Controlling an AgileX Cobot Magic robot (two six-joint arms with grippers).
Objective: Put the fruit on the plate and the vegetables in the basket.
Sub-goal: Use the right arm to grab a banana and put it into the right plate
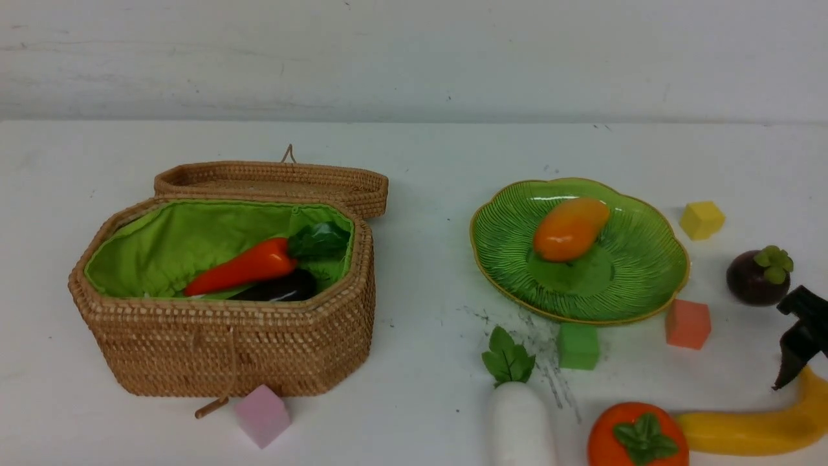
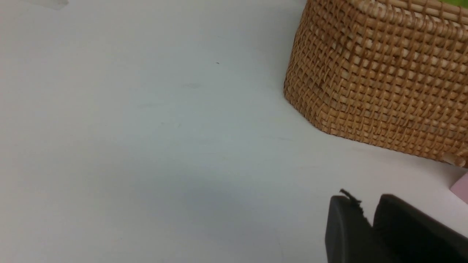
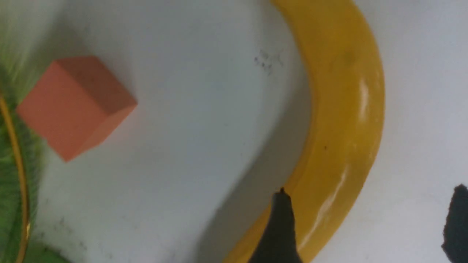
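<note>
One mango [image 1: 569, 228] sits on the plate [image 1: 621, 291]. Near-right of the plate, I see my right gripper [image 3: 369, 190] spread wide astride the banana [image 3: 343, 109], not pinching it. My left gripper [image 2: 365, 210], beside the basket [image 2: 380, 84] left of the plate, is pinched narrow on nothing.

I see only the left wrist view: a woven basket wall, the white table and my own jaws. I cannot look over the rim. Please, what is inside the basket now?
Observer: The basket stands with its lid open. The carrot and the eggplant lie inside it.
Operator: Thank you. And where is the right gripper?
Observer: The right gripper is just over the banana, which lies on the table. Its jaws are wide apart, not closed on the fruit.
</note>
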